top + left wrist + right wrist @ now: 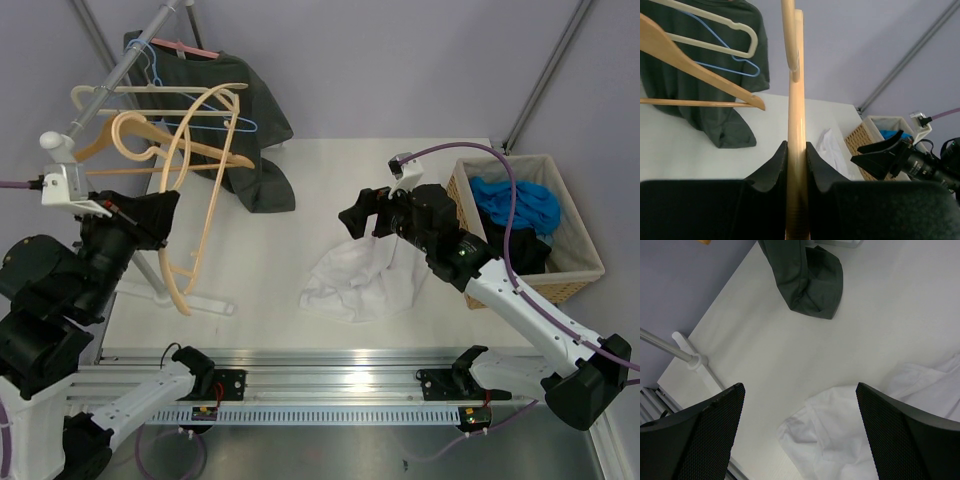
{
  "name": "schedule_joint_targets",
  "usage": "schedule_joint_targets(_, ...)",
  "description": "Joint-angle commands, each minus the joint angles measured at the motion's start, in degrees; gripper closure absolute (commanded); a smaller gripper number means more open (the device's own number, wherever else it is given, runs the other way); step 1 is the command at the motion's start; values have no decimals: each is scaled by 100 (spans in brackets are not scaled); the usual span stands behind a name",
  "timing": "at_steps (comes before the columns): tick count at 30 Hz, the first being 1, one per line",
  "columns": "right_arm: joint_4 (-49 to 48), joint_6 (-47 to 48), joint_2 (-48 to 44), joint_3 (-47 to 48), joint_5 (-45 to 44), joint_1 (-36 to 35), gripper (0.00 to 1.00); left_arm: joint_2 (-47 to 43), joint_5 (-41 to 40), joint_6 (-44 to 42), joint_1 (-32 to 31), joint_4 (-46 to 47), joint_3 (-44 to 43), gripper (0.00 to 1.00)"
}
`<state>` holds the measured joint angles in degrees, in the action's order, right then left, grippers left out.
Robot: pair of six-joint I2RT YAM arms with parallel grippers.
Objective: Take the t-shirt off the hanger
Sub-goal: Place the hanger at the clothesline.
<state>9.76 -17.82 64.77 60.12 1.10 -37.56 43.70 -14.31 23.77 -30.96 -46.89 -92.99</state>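
Observation:
My left gripper [160, 215] is shut on a bare cream hanger [190, 180] and holds it tilted above the table's left side. In the left wrist view the hanger's bar [796, 100] runs straight up between my closed jaws [796, 150]. A white t-shirt [360, 280] lies crumpled on the table, free of the hanger; it also shows in the left wrist view [832, 147]. My right gripper [358, 218] is open and empty, hovering high above the table, its jaws [797, 390] wide apart.
A dark green t-shirt [250, 130] hangs from the rack rail [120, 70] at the back left, with a wooden hanger [150, 150] and a blue wire hanger [235, 122]. The rack's foot [210, 303] rests front left. A wicker basket [575, 270] holding blue cloth [515, 200] stands right.

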Motion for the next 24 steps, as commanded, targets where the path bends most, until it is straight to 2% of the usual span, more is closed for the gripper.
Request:
schedule_joint_targets(1,-35,16,-70,202,92,-49,1,-142,-826,-372,-7,-203,-43,100)
schedule_joint_targets(4,-44,16,-70,211,92,-50,1,-256,-1126,-539,-7,-627,-140,100)
schedule_joint_targets(8,-53,7,-9,211,109,-41,0,-354,-2030,-584,-7,-716,-193,100)
schedule_joint_targets(16,-27,25,123,255,101,-41,1,453,-1751,-215,-15,-716,-817,100)
schedule_joint_targets(22,9,33,176,299,127,-50,0,639,-2865,84,-15,-742,-844,100)
schedule_joint_targets(24,17,33,176,290,127,-49,1,613,-2929,154,-7,-768,-826,100)
